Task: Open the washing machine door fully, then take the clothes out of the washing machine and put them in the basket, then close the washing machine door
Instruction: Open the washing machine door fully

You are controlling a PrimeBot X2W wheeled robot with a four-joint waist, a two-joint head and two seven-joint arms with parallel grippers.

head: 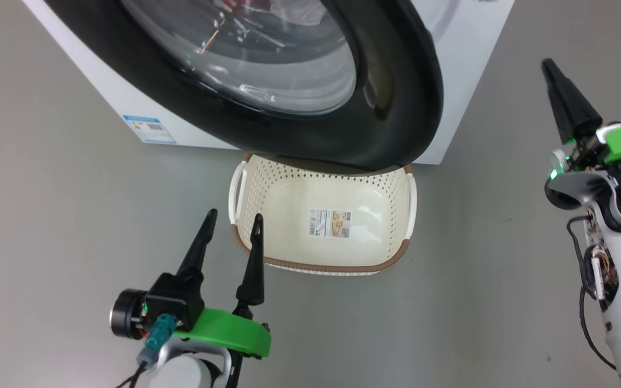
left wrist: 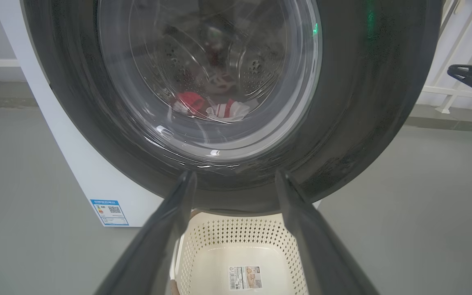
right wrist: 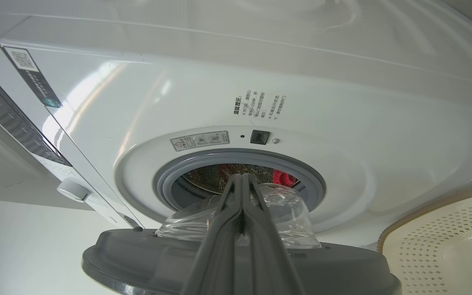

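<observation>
The left gripper (head: 235, 215) is hovering by the near-left rim of the basket (head: 321, 267), fingers spread wide, empty. The right gripper (head: 550, 67) is hanging at right, fingers pressed together, empty. The door (head: 397, 108) is standing ajar over the basket's far end. The red clothes (left wrist: 189, 102) are lying inside the washer (head: 467, 64).

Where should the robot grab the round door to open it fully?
Probably the thick black rim of the washing machine door, at its free edge on the robot's right. That edge stands off the washing machine, so fingers coming from the right could fit behind it. The glass bowl is smooth and bulging. The shut right end effector is on that side.
</observation>
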